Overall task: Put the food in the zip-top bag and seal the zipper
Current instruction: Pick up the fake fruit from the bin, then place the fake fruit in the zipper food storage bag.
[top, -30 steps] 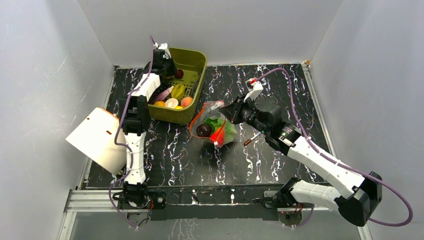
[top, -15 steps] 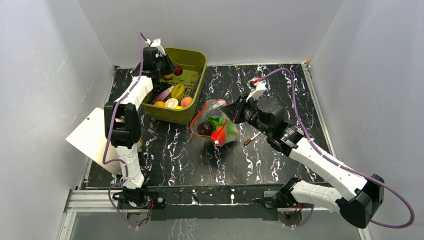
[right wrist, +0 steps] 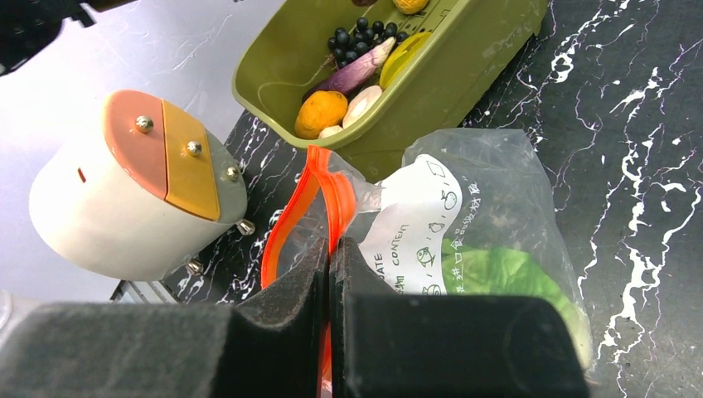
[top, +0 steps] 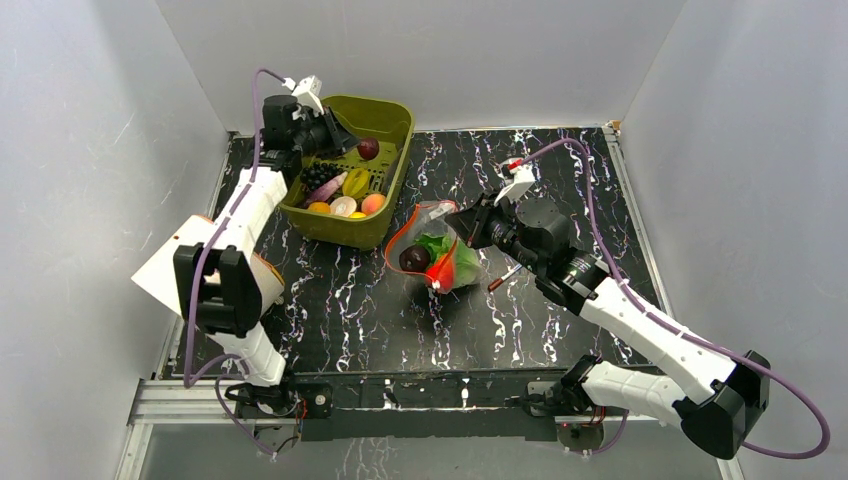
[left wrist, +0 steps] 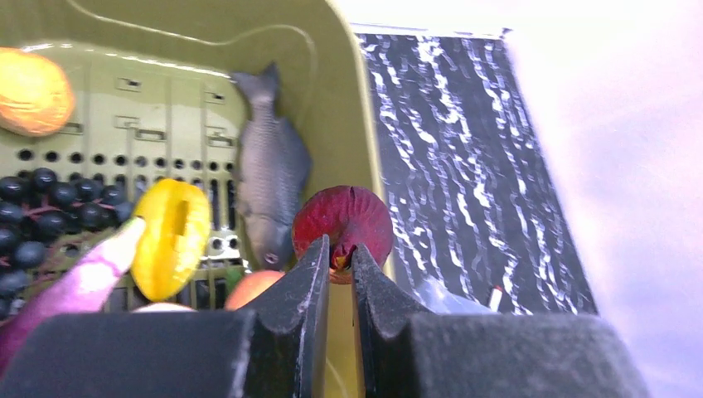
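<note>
My left gripper (top: pixel 350 143) (left wrist: pixel 340 251) is shut on a dark red-purple ball (top: pixel 368 149) (left wrist: pixel 345 220) and holds it above the olive-green bin (top: pixel 392 118). The bin holds more food: yellow piece (left wrist: pixel 172 236), orange piece (left wrist: pixel 31 89), black grapes (left wrist: pixel 50 217), grey fish (left wrist: pixel 272 184), purple piece (left wrist: pixel 79 279). My right gripper (top: pixel 458 226) (right wrist: pixel 330 253) is shut on the red-orange zipper (right wrist: pixel 327 195) of the clear zip-top bag (top: pixel 435 252) (right wrist: pixel 481 211), holding its mouth open. The bag holds green cabbage (right wrist: pixel 497 278), a dark ball (top: pixel 411 259) and a red piece (top: pixel 441 268).
A white cylinder with an orange cap (top: pixel 190 275) (right wrist: pixel 137 186) stands at the table's left edge. A small red-and-white stick (top: pixel 504 276) lies right of the bag. The bin's wall (right wrist: pixel 414 116) is just behind the bag. Grey walls enclose the black marbled table (top: pixel 560 180).
My left gripper has lifted the dark red-purple ball above the bin. The right gripper holds the bag mouth almost still.
</note>
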Tool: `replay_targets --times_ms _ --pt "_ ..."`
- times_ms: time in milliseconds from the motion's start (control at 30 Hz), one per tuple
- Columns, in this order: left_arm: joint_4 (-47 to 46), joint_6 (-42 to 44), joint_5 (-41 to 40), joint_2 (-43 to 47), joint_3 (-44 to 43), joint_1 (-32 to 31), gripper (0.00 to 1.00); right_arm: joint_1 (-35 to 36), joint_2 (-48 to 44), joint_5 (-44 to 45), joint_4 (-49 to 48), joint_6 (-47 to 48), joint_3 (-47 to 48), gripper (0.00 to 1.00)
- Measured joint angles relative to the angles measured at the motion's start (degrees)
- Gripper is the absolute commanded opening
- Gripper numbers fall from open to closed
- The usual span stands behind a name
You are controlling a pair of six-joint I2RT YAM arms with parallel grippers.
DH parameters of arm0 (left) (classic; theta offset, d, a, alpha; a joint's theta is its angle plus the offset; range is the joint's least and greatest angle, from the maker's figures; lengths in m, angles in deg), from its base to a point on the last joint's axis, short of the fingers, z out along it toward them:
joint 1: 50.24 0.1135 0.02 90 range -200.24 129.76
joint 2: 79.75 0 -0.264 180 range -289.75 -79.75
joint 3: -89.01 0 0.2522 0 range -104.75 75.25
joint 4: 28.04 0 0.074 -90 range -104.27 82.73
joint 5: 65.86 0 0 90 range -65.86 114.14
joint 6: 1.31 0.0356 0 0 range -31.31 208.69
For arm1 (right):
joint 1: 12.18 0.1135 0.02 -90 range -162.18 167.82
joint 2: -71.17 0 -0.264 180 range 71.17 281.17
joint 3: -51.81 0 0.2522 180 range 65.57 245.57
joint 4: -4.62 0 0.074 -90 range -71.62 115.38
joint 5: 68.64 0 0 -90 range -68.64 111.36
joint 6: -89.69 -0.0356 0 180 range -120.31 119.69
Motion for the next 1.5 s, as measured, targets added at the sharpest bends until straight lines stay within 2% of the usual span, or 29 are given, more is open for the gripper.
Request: replay_targets --times_ms 533,733,1033,1300,1500 --pt "1.2 -3.9 20.0 23.1 17.4 -1.7 0.00 0.0 0.8 0.3 0.0 0.2 0.0 0.00" --pt "-1.4 -6.5 25.8 28.6 23.3 -5.2 0.00 0.0 1.5 0.2 -0.1 -0.3 0.0 0.00" --pt "-2.2 -5.2 25.9 29.4 24.9 -14.9 0.00 0.0 1.9 -0.3 -0.3 -1.4 0.0 0.00" --pt "-1.8 -2.1 20.1 28.2 27.0 -16.4 0.01 0.0 1.9 -2.0 -0.4 -1.7 0.0 0.00" --pt "-1.8 -1.1 17.2 26.2 28.0 -17.2 0.10 0.0 1.9 -3.1 -0.5 -1.9 0.0 0.00"
